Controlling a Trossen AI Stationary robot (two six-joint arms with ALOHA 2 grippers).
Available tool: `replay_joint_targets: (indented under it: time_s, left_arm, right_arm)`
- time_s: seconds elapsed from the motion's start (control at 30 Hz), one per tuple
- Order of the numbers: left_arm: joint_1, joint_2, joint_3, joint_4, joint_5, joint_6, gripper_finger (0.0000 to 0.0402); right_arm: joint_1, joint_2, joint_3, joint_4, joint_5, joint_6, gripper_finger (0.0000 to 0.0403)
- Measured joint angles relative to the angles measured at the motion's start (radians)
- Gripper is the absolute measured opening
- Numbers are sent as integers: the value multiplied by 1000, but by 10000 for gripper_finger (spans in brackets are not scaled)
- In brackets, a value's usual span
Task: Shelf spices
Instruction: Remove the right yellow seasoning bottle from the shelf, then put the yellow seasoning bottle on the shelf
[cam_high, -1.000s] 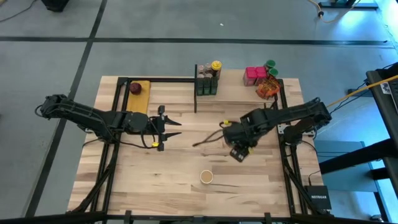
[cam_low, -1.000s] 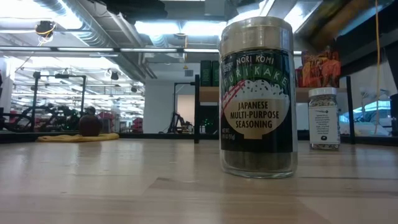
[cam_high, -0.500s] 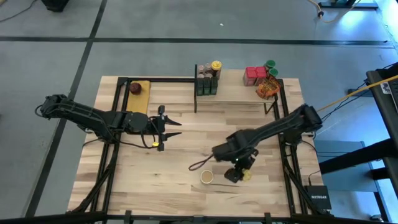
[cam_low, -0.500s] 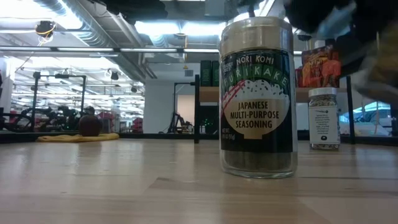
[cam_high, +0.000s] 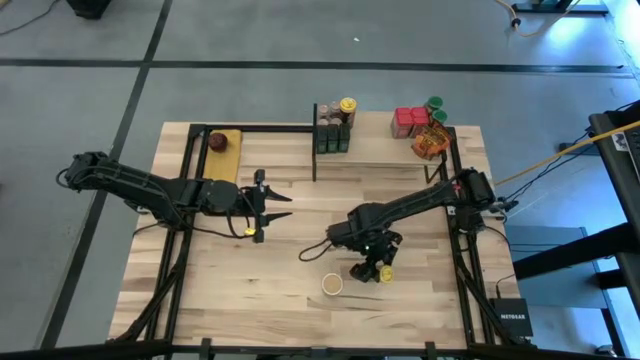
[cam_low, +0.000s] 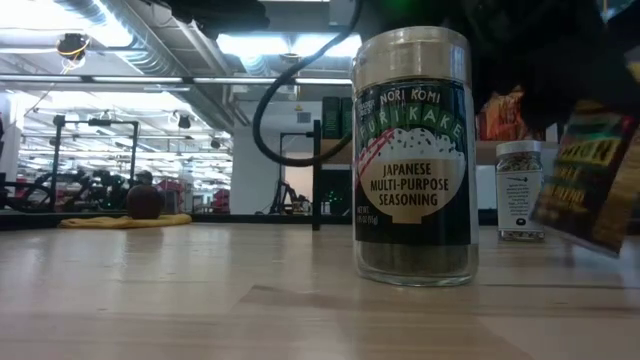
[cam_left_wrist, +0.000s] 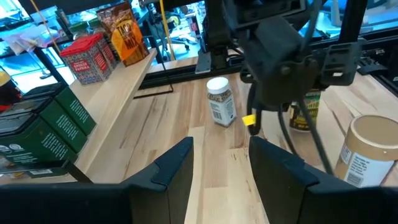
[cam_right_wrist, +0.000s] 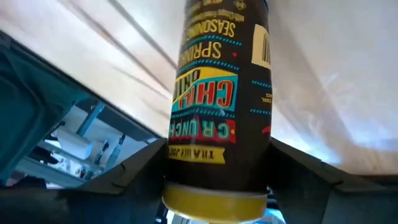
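A: So what's new? Left pincer (cam_high: 283, 205) hasn't moved, hanging wide at 9 o'clock on the desk (cam_high: 200, 290).

B: Right pincer (cam_high: 381, 272) swung down to 5 o'clock, just beside the furikake jar (cam_high: 332, 284), clamped on a yellow-lidded chili onion jar (cam_right_wrist: 217, 118). Looks misdirected; the shelf (cam_high: 380, 150) sits at 12 o'clock.

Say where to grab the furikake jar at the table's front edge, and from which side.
Grip the furikake jar across its round body just below the tan lid, coming from the left arm's side. It stands upright and alone there, while the right gripper, holding the chili crunch jar, crowds its other side. The left gripper is open.
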Motion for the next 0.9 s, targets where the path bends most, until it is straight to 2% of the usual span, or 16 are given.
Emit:
replay_joint_targets:
  time_s: [0.27, 0.5, 0.6, 0.73, 0.9]
  left_arm:
    - [0, 0, 0, 0, 0, 0, 150]
    - [0, 0, 0, 0, 0, 0, 150]
    - [0, 0, 0, 0, 0, 0, 150]
    - [0, 0, 0, 0, 0, 0, 150]
    - [0, 0, 0, -8, 0, 0, 150]
  right_arm:
    - [-12, 0, 0, 19, 59, -13, 295]
    - [-9, -6, 53, 16, 28, -28, 300]
    - [-9, -14, 121, -60, 43, -28, 300]
    - [1, -44, 216, -188, 202, -33, 300]
    - [83, -106, 270, -270, 550, -15, 300]
